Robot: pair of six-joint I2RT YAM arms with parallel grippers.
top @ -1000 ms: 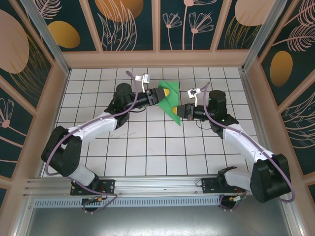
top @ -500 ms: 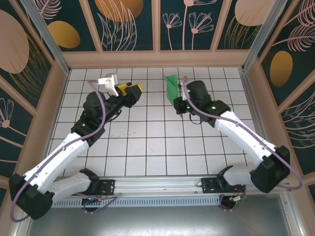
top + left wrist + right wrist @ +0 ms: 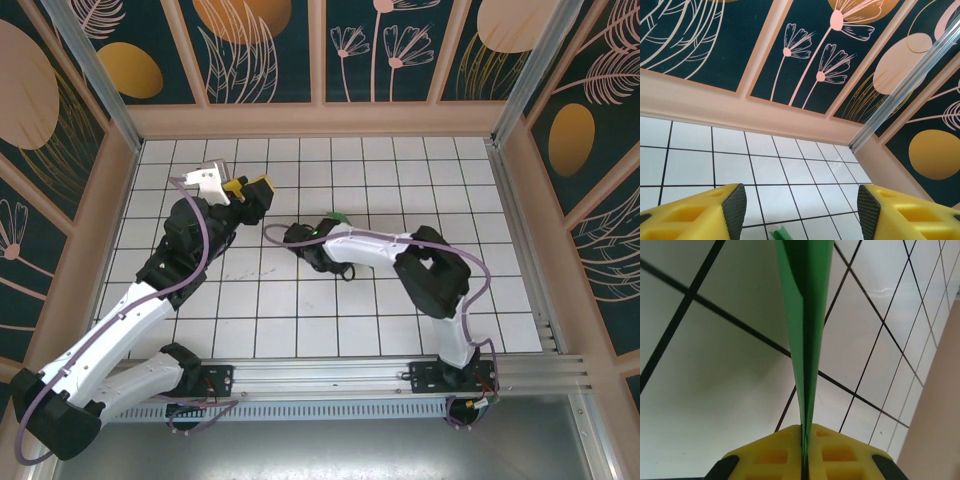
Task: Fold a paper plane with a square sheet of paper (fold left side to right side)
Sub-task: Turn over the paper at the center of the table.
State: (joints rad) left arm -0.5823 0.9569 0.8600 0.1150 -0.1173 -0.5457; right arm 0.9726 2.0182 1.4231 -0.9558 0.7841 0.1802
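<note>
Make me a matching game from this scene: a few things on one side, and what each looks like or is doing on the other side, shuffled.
Things:
1. left claw
2. right claw
3. green paper
4. table

States:
A. white tiles with dark grid lines
B. shut tight on something thin
C. folded flat, gripped at one end
D. partly open, holding nothing

Pairs: 1-D, 2-B, 3-C, 4-A.
</note>
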